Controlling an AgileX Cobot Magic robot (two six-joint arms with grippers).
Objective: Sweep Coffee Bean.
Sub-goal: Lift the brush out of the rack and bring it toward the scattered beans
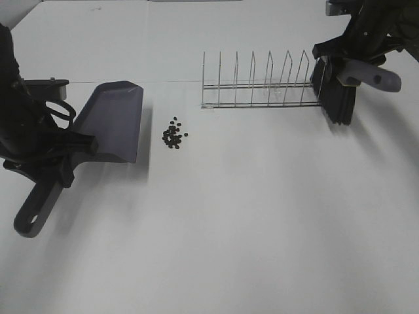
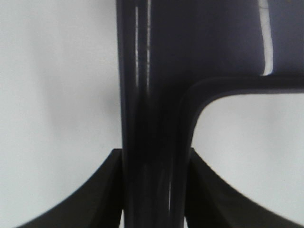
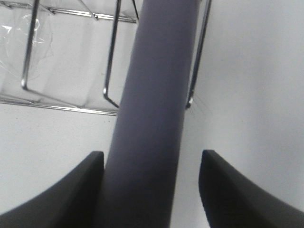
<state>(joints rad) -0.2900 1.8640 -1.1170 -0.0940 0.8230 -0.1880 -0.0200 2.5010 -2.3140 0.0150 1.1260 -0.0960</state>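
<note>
My left pincer grips the dustpan handle. My right pincer sits around the brush handle, maybe loose; I can't tell. The coffee bean pile lies near the left pincer, far from the right. Nothing is swept yet.

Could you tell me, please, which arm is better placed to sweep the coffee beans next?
Right. The right gripper straddles the grey-purple brush by the metal wire rack; the left gripper holds the grey-purple dustpan beside the dark coffee beans.
</note>
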